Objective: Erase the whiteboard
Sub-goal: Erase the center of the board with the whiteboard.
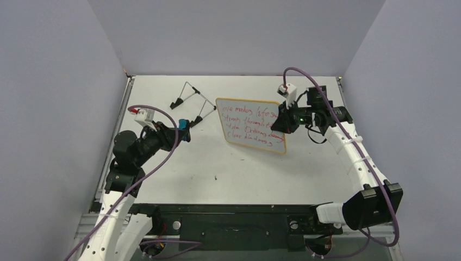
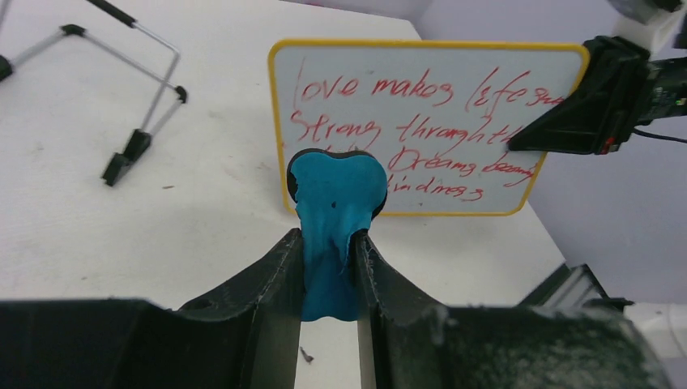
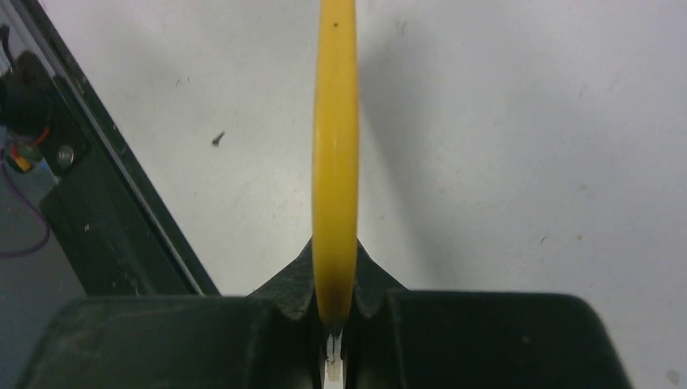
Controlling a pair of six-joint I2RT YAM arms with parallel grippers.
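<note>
Two arms, one whiteboard (image 1: 251,124), one blue eraser (image 2: 336,194).
The right gripper (image 1: 278,120) pinches the board's edge, holding it upright at mid-table with four red lines of writing showing. The left gripper (image 2: 330,251) clamps the eraser, apart from the board.

This looks like a robotics lab test cell: a bare white table (image 1: 217,174) is boxed in on three sides by plain grey partition walls (image 1: 54,81). A left arm (image 1: 128,155) and a right arm (image 1: 356,157), white and black, are bolted to a black base rail (image 1: 234,220) at its near edge. Purple cables (image 1: 154,167) loop openly from them, and the strip along the table's left edge may be metal framing (image 1: 111,147)
</note>
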